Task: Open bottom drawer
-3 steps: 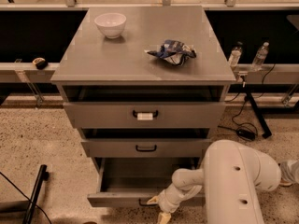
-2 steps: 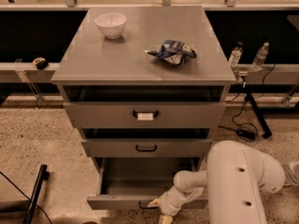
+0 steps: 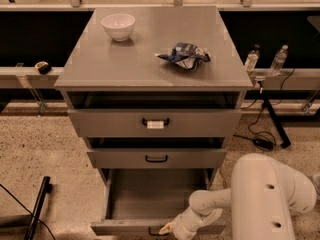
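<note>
Bowl (image 3: 118,26), white and rounded, is seen at the left rear of the smooth gray tabletop (image 3: 125,69); what it holds cannot be made out. Below, the top drawer (image 3: 110,124), marked by a white tag at its handle, and the middle drawer (image 3: 120,159) are set slightly out. The bottom drawer (image 3: 145,196) is pulled well out at floor level, its flat gray floor exposed and its front just above the lower edge. The gripper (image 3: 172,227) is placed against that front, partly covering the black loop handle; it is partly open. A crumpled blue-and-white bag (image 3: 184,55) lies right of centre; the bulky white arm (image 3: 265,199) fills the lower right corner.
</note>
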Available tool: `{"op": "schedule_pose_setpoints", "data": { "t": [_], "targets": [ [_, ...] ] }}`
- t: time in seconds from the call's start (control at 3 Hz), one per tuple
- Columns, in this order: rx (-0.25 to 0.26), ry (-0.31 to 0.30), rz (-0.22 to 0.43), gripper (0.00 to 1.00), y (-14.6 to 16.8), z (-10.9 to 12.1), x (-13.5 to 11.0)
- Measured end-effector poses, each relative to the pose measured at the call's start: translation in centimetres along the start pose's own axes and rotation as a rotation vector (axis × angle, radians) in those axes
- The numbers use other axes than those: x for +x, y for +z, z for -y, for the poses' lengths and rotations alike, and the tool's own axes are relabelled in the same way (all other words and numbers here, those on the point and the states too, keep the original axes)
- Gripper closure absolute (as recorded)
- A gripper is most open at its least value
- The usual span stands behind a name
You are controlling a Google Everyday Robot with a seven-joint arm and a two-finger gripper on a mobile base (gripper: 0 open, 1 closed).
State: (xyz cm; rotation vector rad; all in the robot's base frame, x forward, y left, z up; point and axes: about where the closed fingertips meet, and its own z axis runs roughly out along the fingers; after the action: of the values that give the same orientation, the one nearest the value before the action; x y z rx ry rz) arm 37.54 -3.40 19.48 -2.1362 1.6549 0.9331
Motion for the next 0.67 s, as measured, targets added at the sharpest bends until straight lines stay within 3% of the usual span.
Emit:
{"op": "schedule_pose_setpoints", "data": {
  "t": [0.67],
  "targets": [
    [0.014, 0.023, 0.022, 0.31, -0.89, -2.14, -0.28]
  ]
}}
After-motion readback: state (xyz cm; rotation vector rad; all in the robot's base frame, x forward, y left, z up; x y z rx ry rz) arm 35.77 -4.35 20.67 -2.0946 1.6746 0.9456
